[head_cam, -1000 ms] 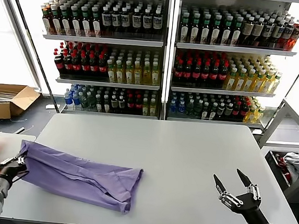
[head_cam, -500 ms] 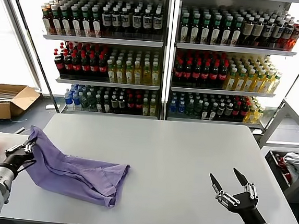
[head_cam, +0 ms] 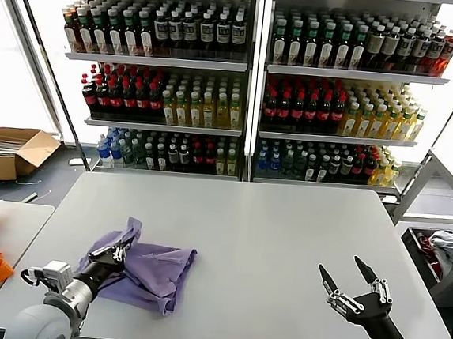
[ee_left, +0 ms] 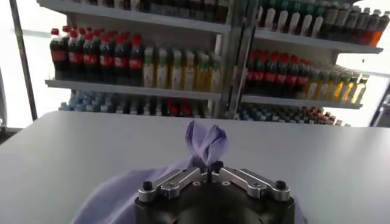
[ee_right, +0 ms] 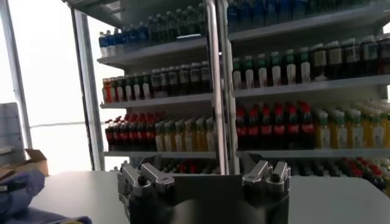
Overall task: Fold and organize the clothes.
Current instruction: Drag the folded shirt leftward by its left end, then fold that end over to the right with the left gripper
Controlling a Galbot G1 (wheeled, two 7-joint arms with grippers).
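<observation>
Now the left end effector (head_cam: 118, 250), clamped on a tuft of the T-shirt (head_cam: 150, 267), has carried it inward from the table's (head_cam: 269, 229) 9 o'clock edge, bunching the cloth at 7 o'clock. Right end effector (head_cam: 351, 274) stays spread wide at 5 o'clock.

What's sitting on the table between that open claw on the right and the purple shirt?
Nothing: the head view shows bare table between right gripper and T-shirt.

— What stands behind the plain grey rectangular table (head_cam: 285, 222)?
— Two tall white metal shelving units (head_cam: 254, 77) packed with coloured drink bottles, bright daylight behind them.
— And to the side?
— An open brown cardboard box (head_cam: 6, 153) on the dark floor.
</observation>
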